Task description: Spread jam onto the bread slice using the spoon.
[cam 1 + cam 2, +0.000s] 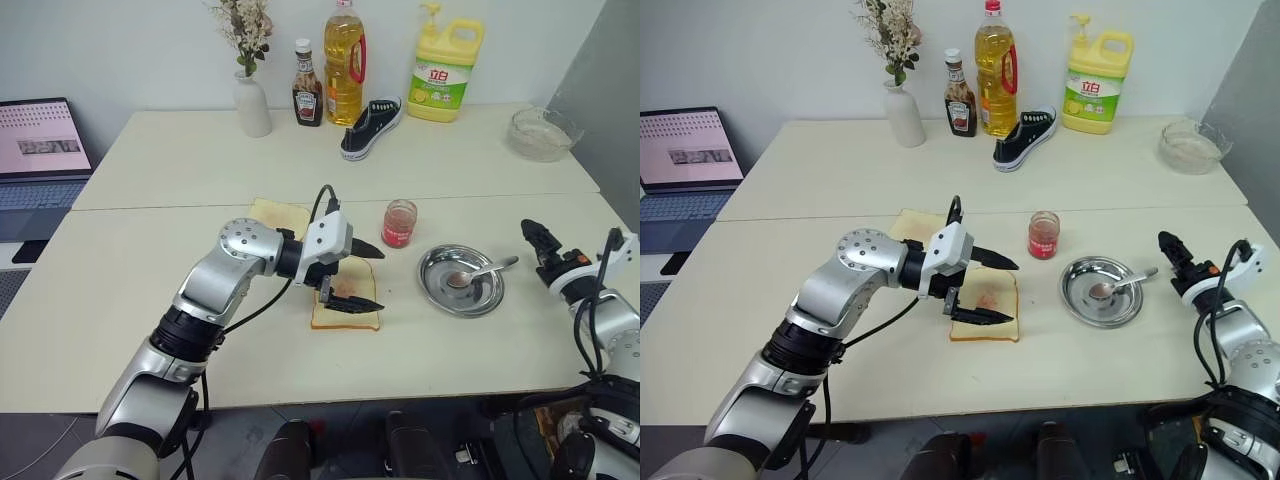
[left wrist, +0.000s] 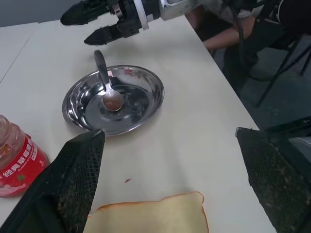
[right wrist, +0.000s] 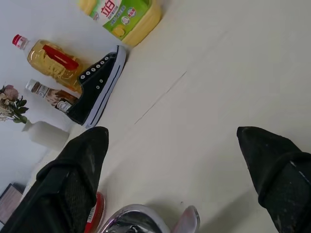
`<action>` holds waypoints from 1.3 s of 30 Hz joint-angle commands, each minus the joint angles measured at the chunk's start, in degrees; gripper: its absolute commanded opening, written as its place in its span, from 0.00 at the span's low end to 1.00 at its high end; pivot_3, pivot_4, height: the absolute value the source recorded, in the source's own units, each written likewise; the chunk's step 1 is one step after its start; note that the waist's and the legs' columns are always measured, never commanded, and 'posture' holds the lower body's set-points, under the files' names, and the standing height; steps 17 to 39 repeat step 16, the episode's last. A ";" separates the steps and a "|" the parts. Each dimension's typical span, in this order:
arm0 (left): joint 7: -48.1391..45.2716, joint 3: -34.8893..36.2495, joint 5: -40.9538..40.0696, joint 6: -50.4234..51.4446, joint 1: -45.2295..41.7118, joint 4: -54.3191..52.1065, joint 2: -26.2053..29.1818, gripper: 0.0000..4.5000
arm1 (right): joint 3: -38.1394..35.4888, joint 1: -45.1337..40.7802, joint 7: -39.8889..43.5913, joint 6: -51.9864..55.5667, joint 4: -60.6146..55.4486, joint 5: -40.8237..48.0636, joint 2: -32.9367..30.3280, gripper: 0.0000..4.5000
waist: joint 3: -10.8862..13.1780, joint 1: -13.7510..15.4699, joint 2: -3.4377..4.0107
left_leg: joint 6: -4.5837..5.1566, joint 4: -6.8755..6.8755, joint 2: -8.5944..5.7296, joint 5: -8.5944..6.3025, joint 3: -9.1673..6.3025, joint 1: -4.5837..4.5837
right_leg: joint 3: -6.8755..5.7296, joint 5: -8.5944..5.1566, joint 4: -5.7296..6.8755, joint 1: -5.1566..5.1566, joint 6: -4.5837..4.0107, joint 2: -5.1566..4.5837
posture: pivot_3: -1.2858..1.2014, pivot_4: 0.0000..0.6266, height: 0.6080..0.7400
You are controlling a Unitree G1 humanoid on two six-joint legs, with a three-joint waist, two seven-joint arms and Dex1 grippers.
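The bread slice (image 1: 992, 288) lies at the table's middle with a faint red smear on it. My left gripper (image 1: 380, 280) hovers open just over it, one finger to each side, nothing held. Right of the slice stands the jam jar (image 1: 399, 223), lidless. Further right, the spoon (image 1: 482, 271) rests in a round steel dish (image 1: 436, 283), its bowl smeared red and its handle over the rim. My right gripper (image 1: 537, 236) is open and empty, a short way right of the spoon's handle. From the left wrist I see the spoon (image 2: 103, 77) and the dish (image 2: 148, 102).
A yellower bread slice (image 1: 275, 213) lies behind my left arm. Along the far table stand a vase (image 1: 252, 105), a sauce bottle (image 1: 307, 97), an oil bottle (image 1: 344, 65), a black shoe (image 1: 371, 127), a detergent jug (image 1: 446, 70) and a glass bowl (image 1: 543, 133). A laptop (image 1: 40, 150) sits far left.
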 commanded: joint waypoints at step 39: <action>2.38 18.45 -1.15 3.38 11.56 0.30 22.06 1.00 | 26.33 7.17 29.90 3.91 -36.55 -11.07 -33.96 1.00 | 0.05 -0.44 -0.09 | 0.01 0.00 0.27 -0.01 -0.18 -0.09 | -0.28 -0.16 -0.25 0.03 0.27 -0.07 | 0.52 0.24 1.00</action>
